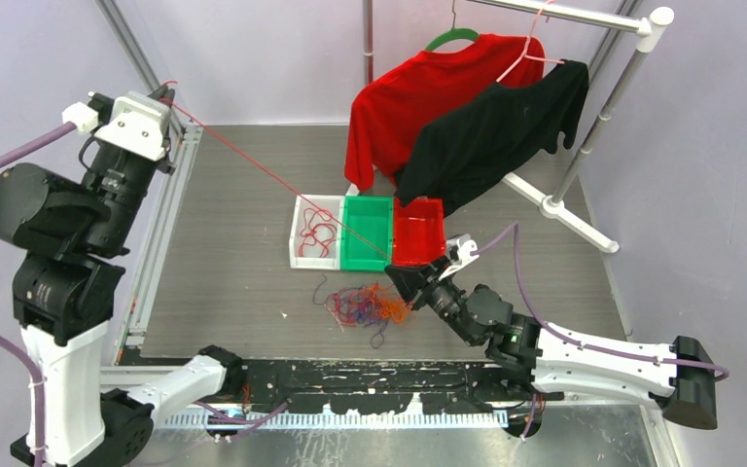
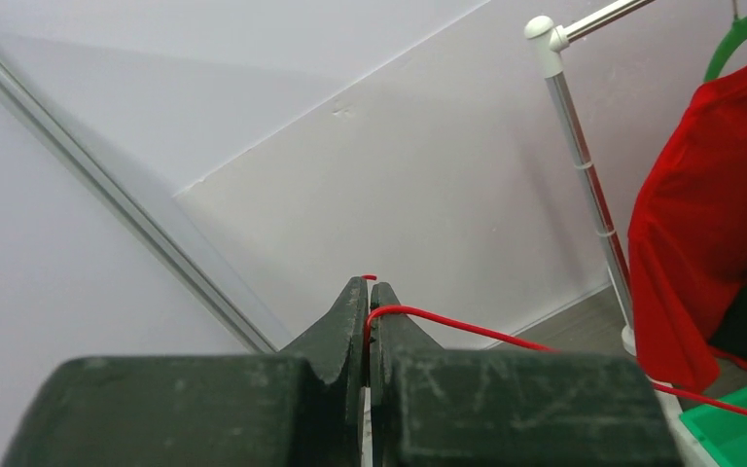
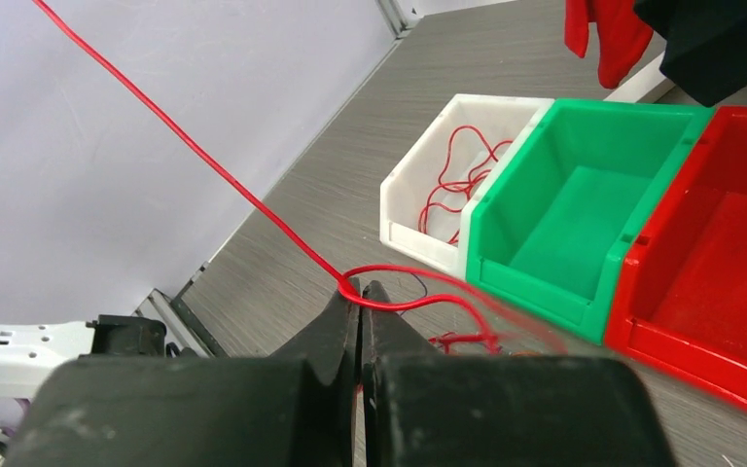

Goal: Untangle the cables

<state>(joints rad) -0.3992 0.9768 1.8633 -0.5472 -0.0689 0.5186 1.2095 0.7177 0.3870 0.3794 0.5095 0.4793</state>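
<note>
cables lie mostly as one knotted heap of red, orange and purple on the table, just in front of the bins and just left of the right gripper. one red cable stands apart: it runs taut on a long diagonal from the right gripper, low beside the heap, up and back-left to the left gripper, held high at the far-left corner. both grippers are clenched on this strand, and a slack tail curls from the right one toward the heap. the right arm is by far the nearer to the heap. count: two grippers, one stretched cable, three bins side by side: white bin holding loose red cable, green bin, red bin. strands in the heap cannot be counted.
</note>
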